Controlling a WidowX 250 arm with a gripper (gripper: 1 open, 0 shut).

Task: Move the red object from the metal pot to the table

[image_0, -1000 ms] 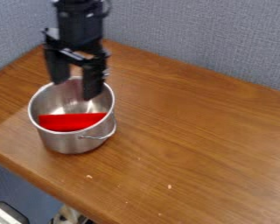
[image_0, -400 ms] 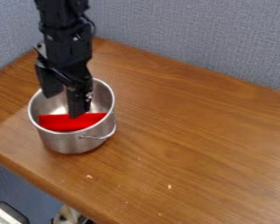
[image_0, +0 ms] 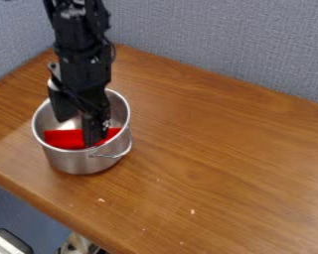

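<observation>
Pot: the metal pot (image_0: 79,144) is round and shiny, with straight steel sides and a thin loop handle at the front rim; it stands upright on the left part of the table.
Red object: the red object (image_0: 77,138) is flat, bright red and plain — it lies on the pot's floor, partly hidden behind the fingers, with its straight edge toward the back.
Table: the table (image_0: 215,149) is brown wood with a fine grain, a soft sheen and a rounded front edge.
Wall: a grey-blue wall (image_0: 241,40) with a rough, fabric-like texture stands behind the table.
Arm: 1 black arm (image_0: 79,45) comes down from the top left, near vertical.
Gripper: the gripper (image_0: 76,123) points straight down into the pot's mouth.
Jaws: the 2 dark fingers (image_0: 96,121) stand spread apart, their tips inside the pot right at the red piece — whether they touch it I cannot tell.
</observation>
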